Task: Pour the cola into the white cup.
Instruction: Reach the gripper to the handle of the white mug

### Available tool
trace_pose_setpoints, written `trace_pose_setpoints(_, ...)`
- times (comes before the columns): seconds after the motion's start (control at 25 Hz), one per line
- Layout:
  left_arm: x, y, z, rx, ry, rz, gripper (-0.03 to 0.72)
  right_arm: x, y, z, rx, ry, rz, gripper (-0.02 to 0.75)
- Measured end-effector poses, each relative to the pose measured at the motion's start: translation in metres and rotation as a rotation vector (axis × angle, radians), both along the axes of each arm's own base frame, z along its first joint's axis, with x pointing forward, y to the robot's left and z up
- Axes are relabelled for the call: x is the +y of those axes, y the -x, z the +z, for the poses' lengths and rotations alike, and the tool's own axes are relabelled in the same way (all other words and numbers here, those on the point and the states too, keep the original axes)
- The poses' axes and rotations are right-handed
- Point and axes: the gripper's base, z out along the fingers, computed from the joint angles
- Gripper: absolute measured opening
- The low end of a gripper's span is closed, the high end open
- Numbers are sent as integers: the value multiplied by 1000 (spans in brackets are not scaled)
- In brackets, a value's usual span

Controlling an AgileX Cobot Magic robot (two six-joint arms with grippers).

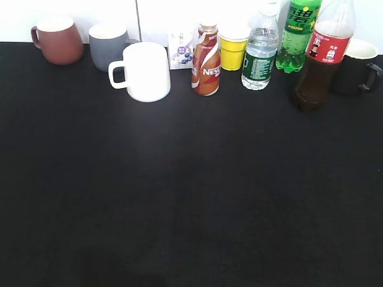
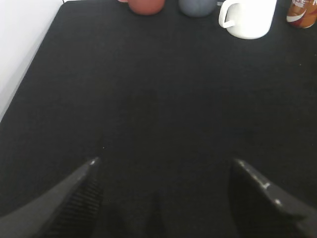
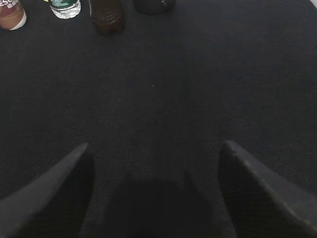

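Observation:
The cola [image 1: 320, 57], a tall clear bottle with a red label and dark brown liquid, stands upright at the back right; its base shows in the right wrist view [image 3: 106, 17]. The white cup [image 1: 145, 72], a wide white mug with its handle to the left, stands at the back left of centre; it also shows in the left wrist view [image 2: 249, 17]. My left gripper [image 2: 163, 161] is open and empty over bare black table. My right gripper [image 3: 154, 145] is open and empty, well short of the cola. Neither gripper shows in the exterior view.
Along the back stand a brown mug [image 1: 57, 40], a grey mug [image 1: 109, 46], a small carton [image 1: 181, 49], a Nescafe bottle [image 1: 206, 60], a yellow cup [image 1: 233, 51], a water bottle [image 1: 260, 51], a green soda bottle [image 1: 298, 36] and a black mug [image 1: 358, 67]. The table's left edge [image 2: 29, 64] meets a white surface.

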Motion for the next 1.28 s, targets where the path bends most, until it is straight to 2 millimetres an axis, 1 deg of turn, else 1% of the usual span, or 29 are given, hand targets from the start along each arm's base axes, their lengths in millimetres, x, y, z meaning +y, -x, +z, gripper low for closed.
trace_pose_setpoints(0.28, -1, 0, 0, -2, 6, -4, 591, 0, 0, 0, 0, 0, 0, 592)
trace_pose_setpoints(0.36, -2, 0, 13, -107, 27, -12, 591, 0, 0, 0, 0, 0, 0, 592)
trace_pose_setpoints(0.44, -2, -9, 37, -377, 51, -9, 571, 0, 0, 0, 0, 0, 0, 592)
trace_pose_setpoints(0.48, -3, -20, 44, -472, 59, -7, 549, 0, 0, 0, 0, 0, 0, 592)
trace_pose_setpoints(0.52, -4, -37, 48, -549, 66, -4, 524, 0, 0, 0, 0, 0, 0, 592)
trace_pose_setpoints(0.56, -5, -56, 46, -590, 69, -1, 495, 0, 0, 0, 0, 0, 0, 592)
trace_pose_setpoints(0.6, -7, -78, 40, -592, 72, 2, 473, 0, 0, 0, 0, 0, 0, 592)
trace_pose_setpoints(0.64, -9, -111, 32, -559, 78, 9, 453, 0, 0, 0, 0, 0, 0, 592)
trace_pose_setpoints(0.76, -13, -177, 11, -538, 71, 20, 443, 0, 0, 0, 0, 0, 0, 592)
trace_pose_setpoints(0.84, -19, -207, -9, -486, 69, 7, 442, 0, 0, 0, 0, 0, 0, 592)
trace_pose_setpoints(0.88, -28, -222, -19, -459, 74, -28, 442, 0, 0, 0, 0, 0, 0, 592)
trace_pose_setpoints(1.04, -86, -261, -59, -333, 89, -218, 439, 0, 0, 0, 0, 0, 0, 592)
trace_pose_setpoints(1.08, -95, -271, -68, -310, 87, -239, 439, 0, 0, 0, 0, 0, 0, 592)
trace_pose_setpoints(1.12, -103, -289, -82, -287, 86, -236, 437, 0, 0, 0, 0, 0, 0, 592)
trace_pose_setpoints(1.16, -106, -302, -90, -271, 95, -210, 420, 0, 0, 0, 0, 0, 0, 592)
trace_pose_setpoints(1.2, -109, -314, -97, -259, 98, -197, 397, 0, 0, 0, 0, 0, 0, 592)
trace_pose_setpoints(1.28, -117, -334, -110, -242, 91, -201, 380, 0, 0, 0, 0, 0, 0, 592)
